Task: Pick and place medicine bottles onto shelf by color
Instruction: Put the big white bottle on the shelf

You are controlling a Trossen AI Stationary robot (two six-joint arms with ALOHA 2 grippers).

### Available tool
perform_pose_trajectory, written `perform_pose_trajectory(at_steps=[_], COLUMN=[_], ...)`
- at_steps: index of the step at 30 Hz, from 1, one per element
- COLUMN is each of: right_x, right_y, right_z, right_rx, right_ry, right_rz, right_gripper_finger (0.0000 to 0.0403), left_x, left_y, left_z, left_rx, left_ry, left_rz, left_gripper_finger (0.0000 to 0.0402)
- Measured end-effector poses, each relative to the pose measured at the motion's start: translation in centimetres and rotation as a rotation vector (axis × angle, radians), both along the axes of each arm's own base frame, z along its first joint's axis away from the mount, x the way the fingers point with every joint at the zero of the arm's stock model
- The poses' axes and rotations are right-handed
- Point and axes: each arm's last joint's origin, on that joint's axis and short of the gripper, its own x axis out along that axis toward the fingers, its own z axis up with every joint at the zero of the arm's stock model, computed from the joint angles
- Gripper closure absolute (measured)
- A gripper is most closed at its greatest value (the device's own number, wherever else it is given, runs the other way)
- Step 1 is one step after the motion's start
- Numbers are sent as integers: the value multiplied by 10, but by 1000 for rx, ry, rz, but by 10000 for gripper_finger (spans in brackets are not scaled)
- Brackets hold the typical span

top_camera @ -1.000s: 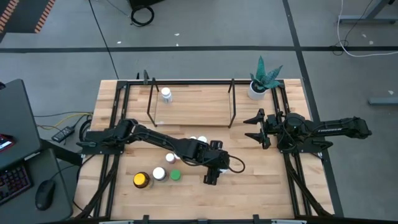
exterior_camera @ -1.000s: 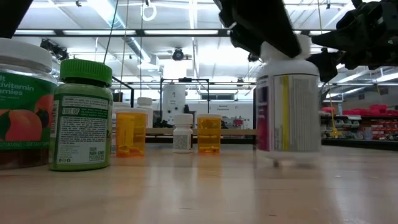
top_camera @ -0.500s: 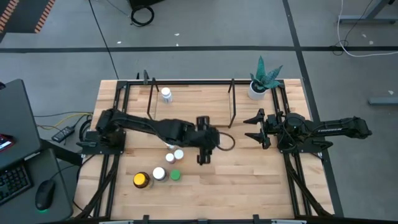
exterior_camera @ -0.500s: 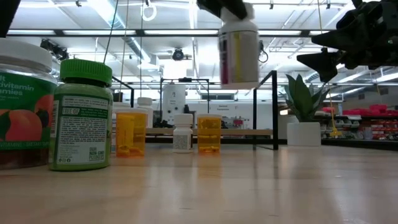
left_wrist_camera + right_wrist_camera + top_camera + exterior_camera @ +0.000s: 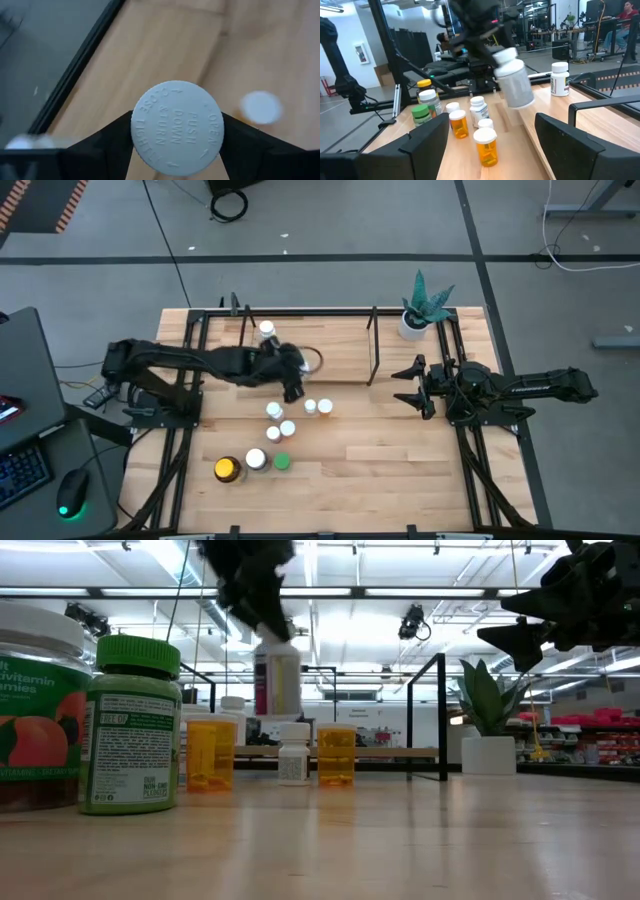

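Observation:
My left gripper (image 5: pixel 293 387) is shut on a white medicine bottle (image 5: pixel 277 680) and hovers at the near edge of the shelf (image 5: pixel 330 365), a black rod frame on a light wood base. One small white bottle (image 5: pixel 267 332) stands on the shelf's far left corner. Several bottles stand on the table: white-capped orange ones (image 5: pixel 318 408), small white ones (image 5: pixel 281 418), a green one (image 5: pixel 283 462) and an amber one (image 5: pixel 228 470). My right gripper (image 5: pixel 405 385) waits open near the table's right side. My left gripper pinches the white bottle at its cap (image 5: pixel 177 127), one dark finger (image 5: pixel 112 140) on each side of the cap's rim. The fingers come from above, pointing down. The bottle (image 5: pixel 515 82) hangs below them, lifted clear of the table and tilted.
A white pot with a green plant (image 5: pixel 420 310) stands at the far right corner, beside the shelf's right post (image 5: pixel 373 345). Large jars (image 5: pixel 60 710) stand close to the low camera. Bare wood lies on the table's near right (image 5: pixel 400 470).
My left gripper has carried the white bottle from the table's near middle up and toward the far left, over the standing bottles to the shelf's near edge. The bottle rose from just above the table to well clear of it. The right arm kept still.

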Motion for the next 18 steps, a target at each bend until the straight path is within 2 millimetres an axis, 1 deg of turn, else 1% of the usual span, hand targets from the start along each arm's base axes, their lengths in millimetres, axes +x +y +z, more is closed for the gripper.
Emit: perform_pose_trajectory(at_steps=[4, 8, 12, 18], right_x=[0, 0, 0, 0], right_y=[0, 0, 0, 0], right_z=[0, 0, 0, 1], right_rx=[0, 0, 0, 0], right_ry=[0, 0, -3, -12], right_rz=[0, 0, 0, 0], right_gripper_finger=[100, 100, 100, 100], left_x=[-20, -32, -36, -39], left_y=[20, 35, 45, 56], left_z=[-11, -21, -29, -30], left_rx=[-29, -50, -57, -59], left_ry=[-8, -7, 15, 25], left_rz=[112, 196, 248, 286], left_gripper_finger=[146, 152, 145, 136])
